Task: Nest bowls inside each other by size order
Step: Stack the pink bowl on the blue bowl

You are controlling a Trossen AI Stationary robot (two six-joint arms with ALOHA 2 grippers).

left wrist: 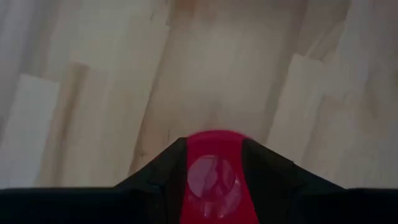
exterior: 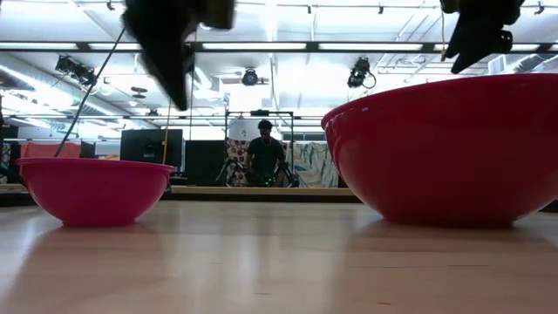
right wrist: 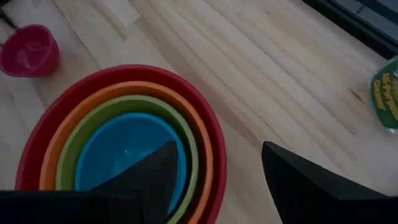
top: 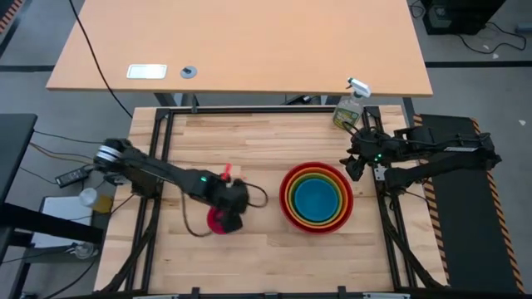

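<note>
The pink bowl (top: 221, 224) stands upright on its base on the table's left half; it also shows in the low view (exterior: 94, 187). My left gripper (top: 228, 212) hangs open just above it, clear of the rim in the low view (exterior: 173, 87). Its fingers frame the bowl in the left wrist view (left wrist: 214, 149). The blue bowl (top: 317, 199) sits inside the green (right wrist: 81, 134), orange (right wrist: 59, 146) and red (top: 287, 212) bowls, a nested stack right of centre. My right gripper (top: 356, 168) is open and empty above the table beside the stack's far right rim (right wrist: 217, 186).
A clear spray bottle (top: 351, 106) with yellowish liquid stands at the table's far right corner, close behind my right arm. Bare wood lies between the pink bowl and the stack. A person (exterior: 264, 157) sits far off in the room beyond the table.
</note>
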